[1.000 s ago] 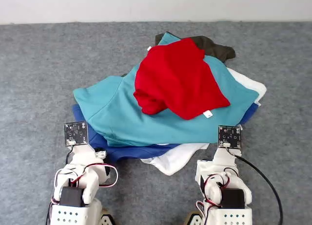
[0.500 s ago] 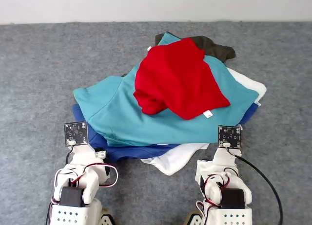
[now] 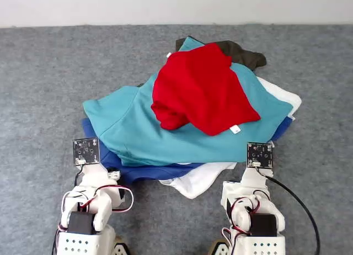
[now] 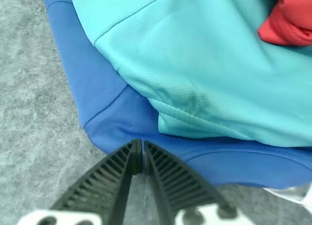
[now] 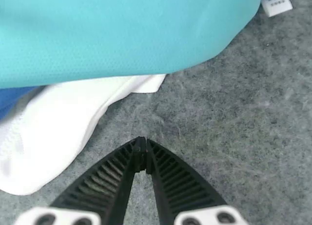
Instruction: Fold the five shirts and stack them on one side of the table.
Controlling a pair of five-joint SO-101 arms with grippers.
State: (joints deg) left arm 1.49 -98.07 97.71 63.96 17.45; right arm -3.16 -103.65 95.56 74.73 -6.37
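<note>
High view: five shirts lie in one loose unfolded pile mid-desk (image 3: pixel 49 73). The red shirt (image 3: pixel 198 89) is on top, crumpled, and the teal shirt (image 3: pixel 132 128) is spread wide under it. The blue shirt (image 3: pixel 138 171) pokes out along the teal one's near and left edges. The white shirt (image 3: pixel 193 180) shows at the near edge and again at the right side. The dark olive shirt (image 3: pixel 245 55) sticks out at the far edge behind the red one. A small white tag (image 3: pixel 235 128) sits on the teal fabric just beside the red shirt's near corner. The left arm (image 3: pixel 91 194) and right arm (image 3: pixel 251 202) are at the near edge of the desk, one at each near corner of the pile. Left wrist view: the left tool (image 4: pixel 143 154) is fully closed, tips pressed together, nothing gripped. Its tips are over the blue shirt's (image 4: pixel 92 84) hem where it meets the grey desk; contact with the cloth can't be judged. Teal shirt (image 4: pixel 195 54) overlaps the blue one, and a bit of red (image 4: pixel 292 20) shows at the frame corner. Right wrist view: the right tool (image 5: pixel 141 152) is also closed and holds nothing, with its tips over bare desk (image 5: pixel 234 98). It is just beside the white shirt (image 5: pixel 53 137) and not touching it. The teal shirt (image 5: pixel 122 30) lies over the white one beyond the tips.
</note>
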